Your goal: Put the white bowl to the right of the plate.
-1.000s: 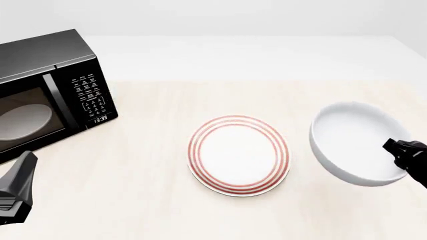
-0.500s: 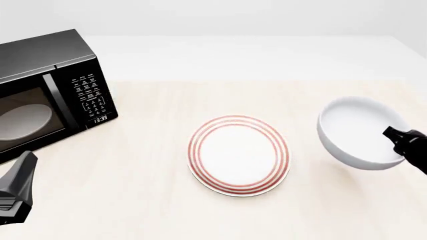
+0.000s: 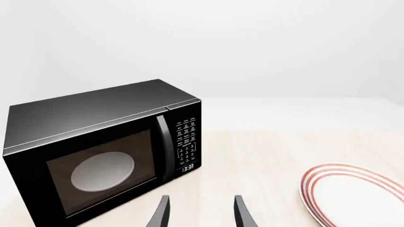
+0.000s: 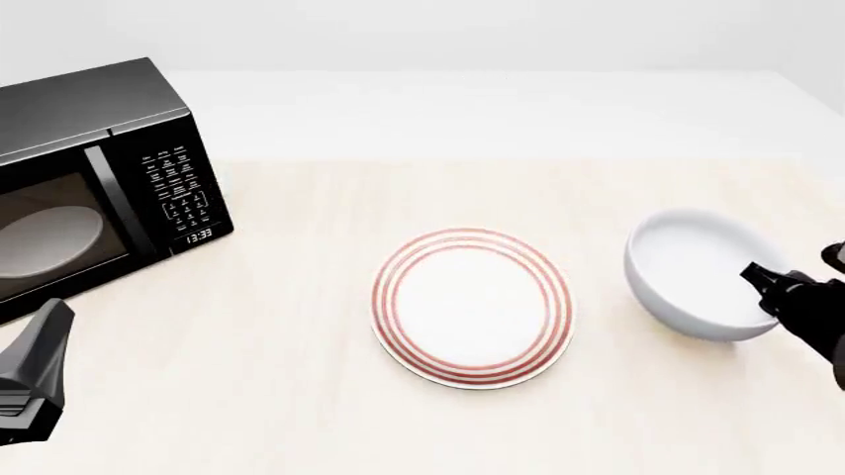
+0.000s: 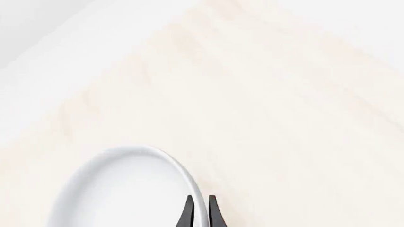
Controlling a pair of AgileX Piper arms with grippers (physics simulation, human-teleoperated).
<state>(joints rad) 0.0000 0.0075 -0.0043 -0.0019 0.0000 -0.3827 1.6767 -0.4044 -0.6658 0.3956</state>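
The white bowl (image 4: 698, 273) sits to the right of the red-ringed plate (image 4: 473, 307) in the front view, a small gap between them. My right gripper (image 4: 763, 282) is shut on the bowl's right rim, one finger inside and one outside. The right wrist view shows the bowl (image 5: 120, 189) with the rim pinched between my right gripper's (image 5: 200, 210) fingers. My left gripper (image 3: 198, 213) is open and empty near the table's front left corner, in front of the microwave; in the front view only its body (image 4: 34, 371) shows. The plate's edge shows in the left wrist view (image 3: 353, 196).
A black microwave (image 4: 93, 178) stands at the back left, door shut, with a pale disc behind its glass; it also shows in the left wrist view (image 3: 104, 151). The light wooden tabletop (image 4: 436, 198) ends at a white strip farther back.
My right gripper has lowered the bowl and levelled it from a tilt; it now looks smaller and sits low at the table, right of the plate. The left arm has not moved.
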